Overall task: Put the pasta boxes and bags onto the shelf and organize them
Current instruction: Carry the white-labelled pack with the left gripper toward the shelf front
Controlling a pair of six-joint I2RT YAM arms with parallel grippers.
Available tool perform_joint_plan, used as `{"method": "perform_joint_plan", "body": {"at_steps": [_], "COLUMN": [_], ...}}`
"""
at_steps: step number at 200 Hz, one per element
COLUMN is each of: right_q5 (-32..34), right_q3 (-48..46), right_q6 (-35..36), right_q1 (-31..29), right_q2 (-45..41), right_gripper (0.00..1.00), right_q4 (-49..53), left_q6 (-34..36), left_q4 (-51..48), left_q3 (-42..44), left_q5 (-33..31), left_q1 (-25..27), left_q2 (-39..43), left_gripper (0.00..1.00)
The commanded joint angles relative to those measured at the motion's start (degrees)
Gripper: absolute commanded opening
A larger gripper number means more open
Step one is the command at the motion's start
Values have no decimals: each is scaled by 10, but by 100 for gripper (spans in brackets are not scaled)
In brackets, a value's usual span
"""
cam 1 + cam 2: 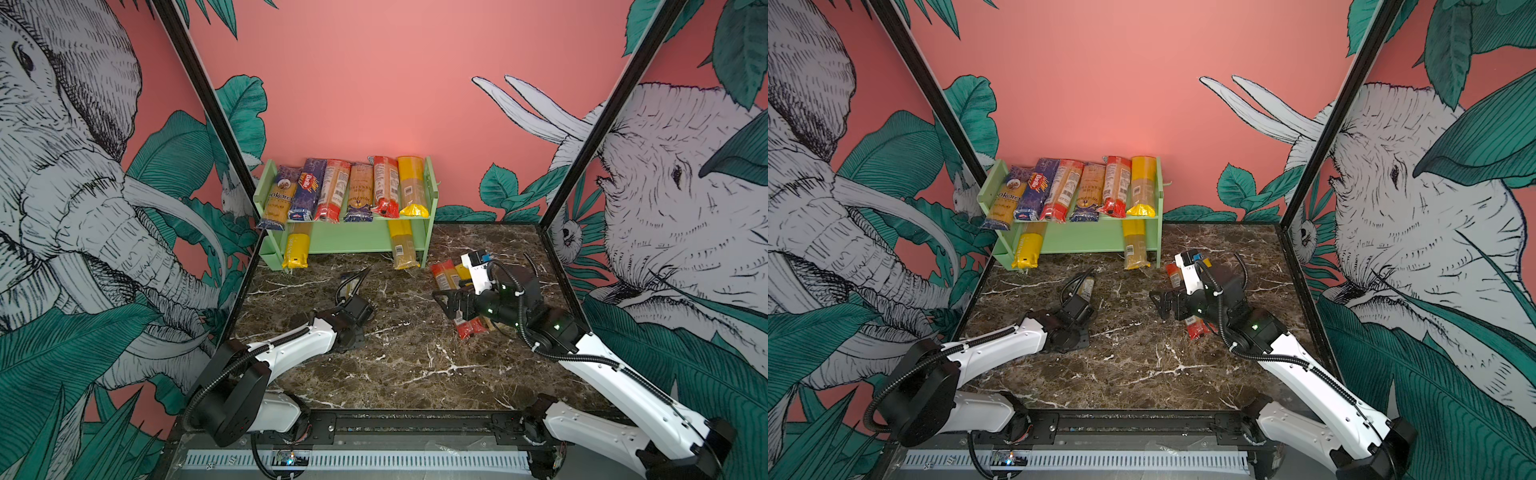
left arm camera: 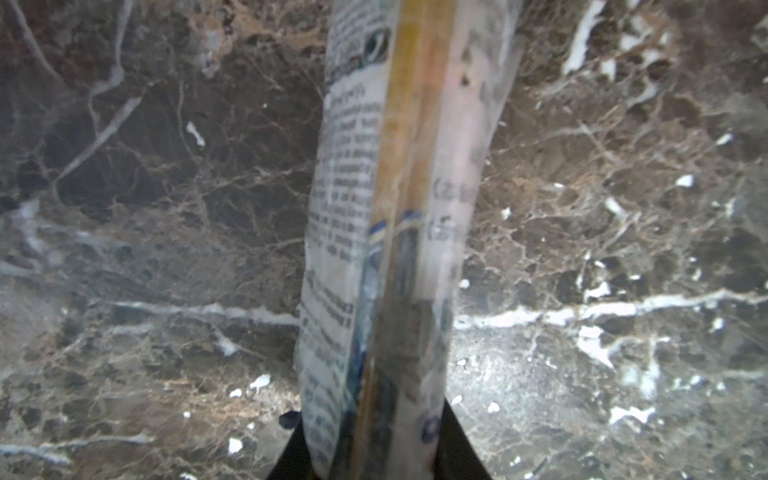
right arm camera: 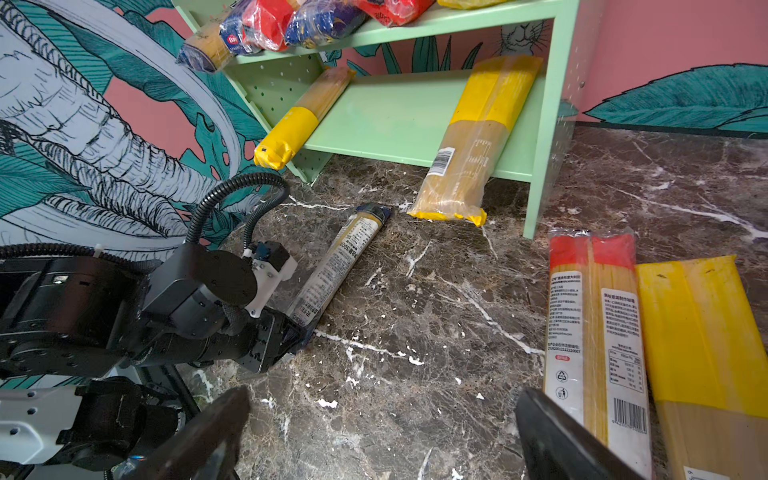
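One white-labelled pack (image 3: 340, 266) lies in left gripper (image 3: 302, 329), grip unclear; right gripper (image 3: 382, 399) agape

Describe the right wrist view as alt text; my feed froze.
The left gripper sits at one end of a slim clear spaghetti pack with a dark blue tip, lying on the dark marble table. Nearby, a red-ended pack and a yellow-ended pack lie side by side, and the pale mint-green two-tier shelf holds two yellow-ended packs on its lower tier.
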State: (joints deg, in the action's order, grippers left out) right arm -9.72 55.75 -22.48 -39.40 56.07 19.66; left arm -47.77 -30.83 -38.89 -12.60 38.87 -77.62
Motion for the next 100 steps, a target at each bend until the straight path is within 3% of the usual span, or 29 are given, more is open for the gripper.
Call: {"method": "perform_joint_plan", "body": {"at_steps": [1,13,33,100], "right_q5": [13,15,14,26], "right_q3": [3,5,6,18], "right_q6": [2,2,2,3], "right_q1": [-3,-5,-6,-15], "right_q2": [-6,-3,3,7], "right_gripper": [99,99,99,99], "right_q4": [-2,-1,-5,10], "left_q6": [-1,3,12,55], "left_q4": [26,20,3,8], "left_q3": [22,27,28,22], "left_q5": [-10,-19,-38,-64], "left_q1": [4,4,4,4], "left_q2": [-2,4,10,6], "left_gripper": [53,65,75,84]}}
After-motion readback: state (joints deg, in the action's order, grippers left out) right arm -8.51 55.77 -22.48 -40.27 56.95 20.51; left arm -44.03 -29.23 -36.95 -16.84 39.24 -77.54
